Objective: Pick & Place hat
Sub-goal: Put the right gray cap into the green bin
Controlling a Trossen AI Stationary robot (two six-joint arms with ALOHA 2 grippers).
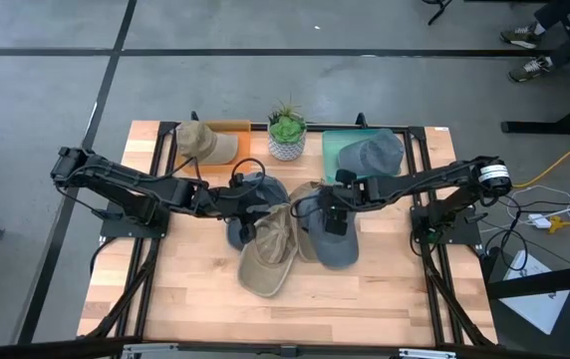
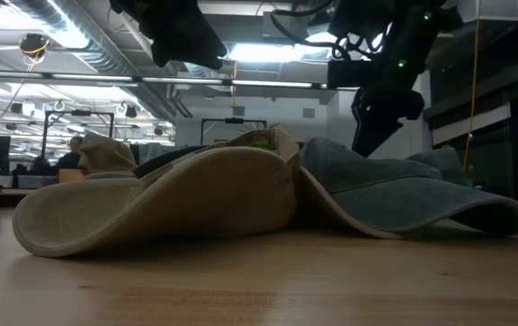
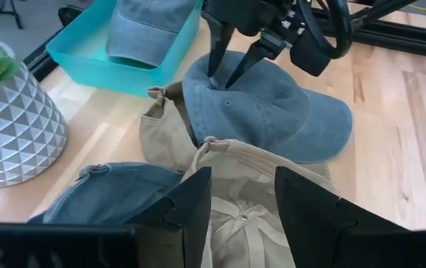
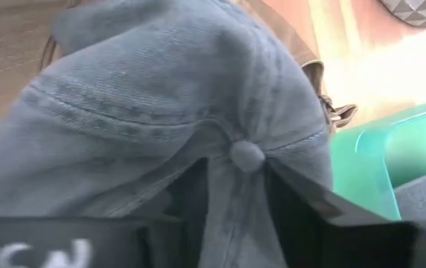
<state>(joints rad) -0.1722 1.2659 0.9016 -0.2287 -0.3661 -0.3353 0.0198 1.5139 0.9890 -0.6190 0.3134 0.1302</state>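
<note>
Blue-grey hat (image 3: 272, 112) straddled by right claw (image 3: 224, 74), tan hats (image 3: 250, 201) crowding.

Faded matt denim cap (image 3: 272, 112) on smooth wooden table (image 1: 365, 289)

Caps (image 1: 283, 231) crowd the middle of the desk (image 1: 385, 299), with a potted plant (image 1: 286, 130) and two trays behind; the front boards lie bare.

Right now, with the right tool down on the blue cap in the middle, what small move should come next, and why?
Probably finish closing the right tool, then lift a little. Its fingers straddle a fold at the crown of the blue cap, beside the top button. The cap lies against a tan cap, so a slow lift would show whether it comes free. The teal bin is close.
</note>
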